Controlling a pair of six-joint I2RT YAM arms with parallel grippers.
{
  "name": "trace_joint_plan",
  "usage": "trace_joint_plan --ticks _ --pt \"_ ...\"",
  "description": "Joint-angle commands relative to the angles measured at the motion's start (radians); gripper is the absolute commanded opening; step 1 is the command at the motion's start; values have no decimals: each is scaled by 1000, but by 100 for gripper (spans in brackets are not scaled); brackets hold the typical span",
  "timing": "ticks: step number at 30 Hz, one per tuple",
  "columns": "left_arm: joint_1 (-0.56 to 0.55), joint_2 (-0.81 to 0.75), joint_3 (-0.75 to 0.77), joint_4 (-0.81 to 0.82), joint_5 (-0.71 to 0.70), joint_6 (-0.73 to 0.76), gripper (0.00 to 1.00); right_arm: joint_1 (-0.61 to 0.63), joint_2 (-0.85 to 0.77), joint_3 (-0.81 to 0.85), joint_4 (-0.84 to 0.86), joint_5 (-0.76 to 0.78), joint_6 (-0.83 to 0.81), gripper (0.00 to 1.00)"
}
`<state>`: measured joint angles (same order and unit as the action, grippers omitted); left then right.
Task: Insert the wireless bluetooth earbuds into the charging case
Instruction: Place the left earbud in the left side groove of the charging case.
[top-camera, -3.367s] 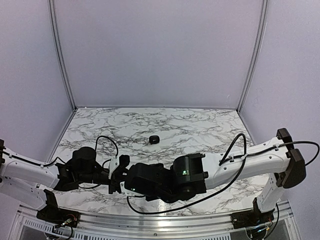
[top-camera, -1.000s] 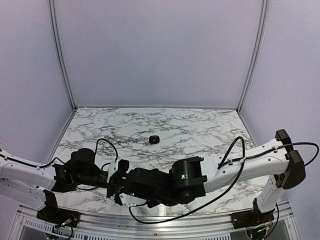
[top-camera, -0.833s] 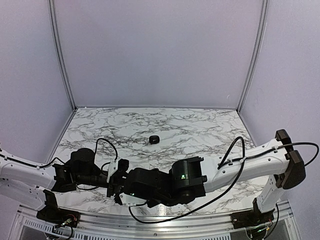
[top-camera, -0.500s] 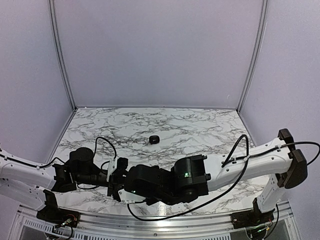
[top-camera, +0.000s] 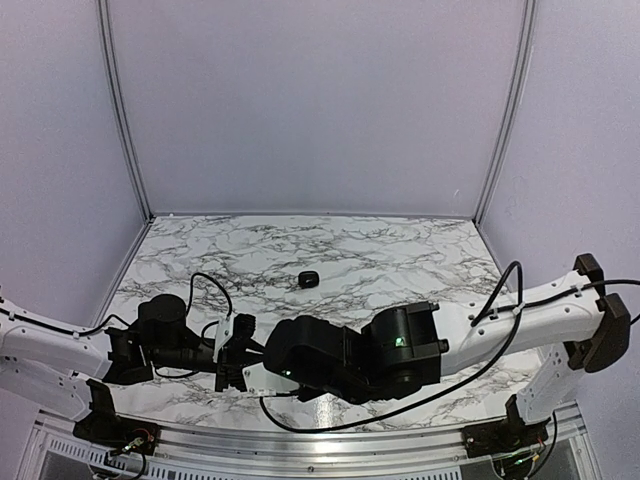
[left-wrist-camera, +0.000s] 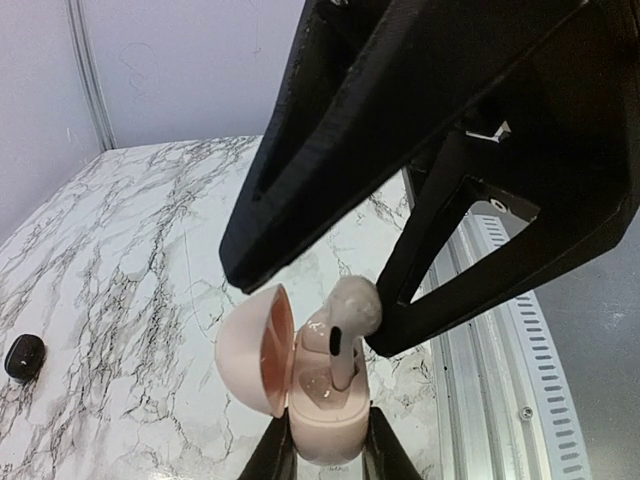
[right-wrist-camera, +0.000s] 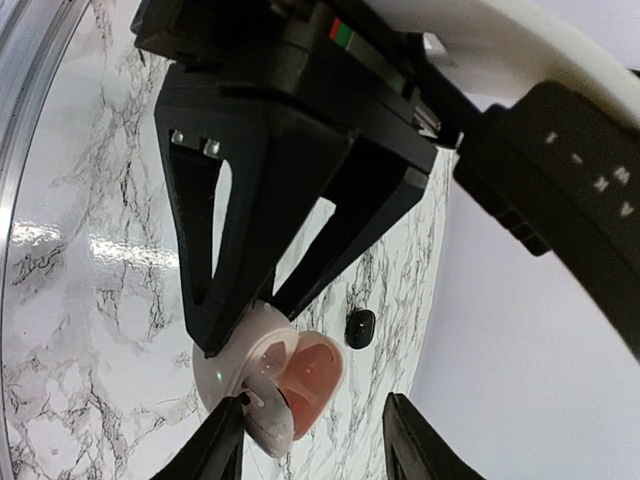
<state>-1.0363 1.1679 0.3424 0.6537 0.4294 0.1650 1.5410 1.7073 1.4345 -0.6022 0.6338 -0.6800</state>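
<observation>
My left gripper (left-wrist-camera: 327, 455) is shut on the base of the pale pink charging case (left-wrist-camera: 320, 415), which it holds upright with its lid (left-wrist-camera: 255, 350) swung open. A pale pinkish earbud (left-wrist-camera: 352, 310), not black, stands stem-down in a well, its head sticking out. My right gripper (right-wrist-camera: 312, 445) is open around it, and one finger (left-wrist-camera: 440, 300) touches the earbud's head. The case (right-wrist-camera: 245, 360) and earbud (right-wrist-camera: 268, 425) also show in the right wrist view. In the top view both grippers (top-camera: 240, 362) meet at the near left and hide the case. No second earbud shows.
A small black rounded lump (top-camera: 309, 279) lies on the marble table (top-camera: 400, 250) further back; it also shows in the left wrist view (left-wrist-camera: 24, 357) and the right wrist view (right-wrist-camera: 359, 327). The metal front rail (left-wrist-camera: 500, 380) runs close to the grippers.
My right arm has risen a little, and its gripper has opened. The left arm has held still with the case.
</observation>
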Motion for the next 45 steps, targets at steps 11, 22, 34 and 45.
trace_joint_plan --ticks 11,22,34,45 --pt "-4 -1 4 53 7 10 0 0 -166 -92 118 -131 78 50" --pt "-4 -25 -3 90 25 -2 0 -68 -279 -207 180 -268 149 50" --pt "-4 -28 3 106 47 -13 0 -86 -251 -221 246 -277 129 56" --pt "-4 -20 7 107 54 -9 0 -135 -238 -208 252 -357 160 71"
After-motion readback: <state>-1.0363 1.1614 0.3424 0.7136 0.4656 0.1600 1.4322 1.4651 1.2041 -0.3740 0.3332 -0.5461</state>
